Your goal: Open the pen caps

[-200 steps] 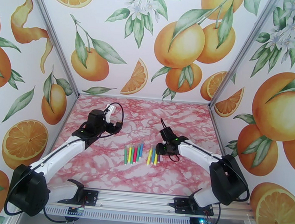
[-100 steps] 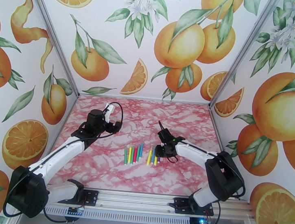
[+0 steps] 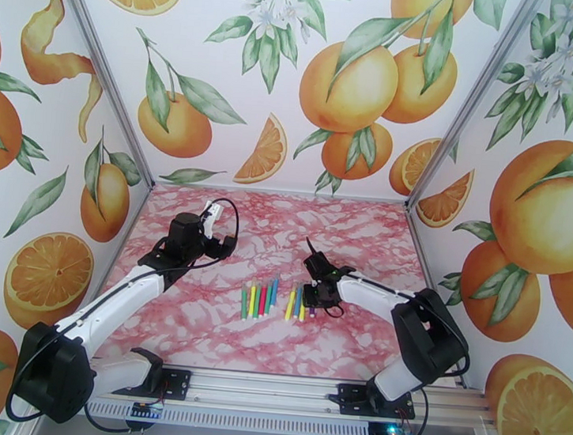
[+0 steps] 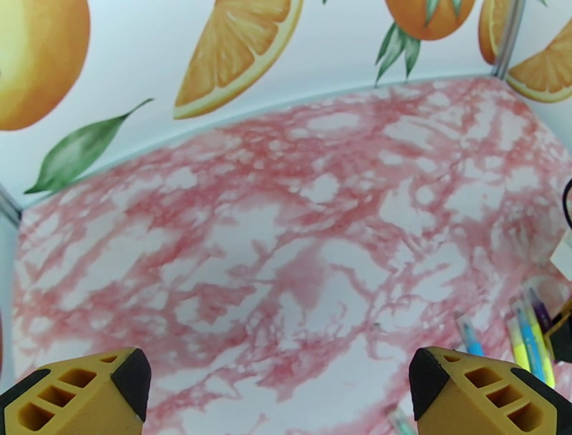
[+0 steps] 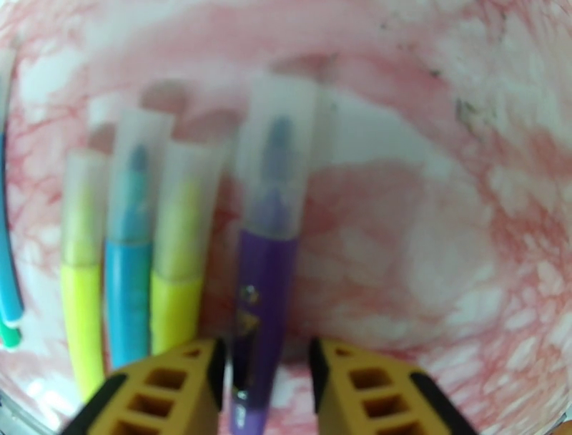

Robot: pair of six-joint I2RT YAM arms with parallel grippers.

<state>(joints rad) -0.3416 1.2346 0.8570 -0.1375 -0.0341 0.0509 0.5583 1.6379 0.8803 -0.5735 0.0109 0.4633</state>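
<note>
Now closing in: my right gripper (image 3: 309,297) straddles the purple pen (image 5: 263,286) at the right end of the row. One finger stands on either side of the barrel with thin gaps showing, so nothing is clamped yet. I come in low on the barrel so that its see-through cap (image 5: 277,157), pointing away from me, is left free for pulling. Its neighbours, the yellow and blue pens (image 5: 129,286), lie just beside it, all capped, flat on the pink marbled table (image 3: 199,318). My left gripper (image 4: 279,379) hangs spread wide over bare table at the left rear, probably waiting to take the cap. Against a second ago, my right arm has pushed in towards the pens and its jaws have narrowed. The left arm and the other pens have not moved, but the purple pen's near end has shifted slightly to the right.
</note>
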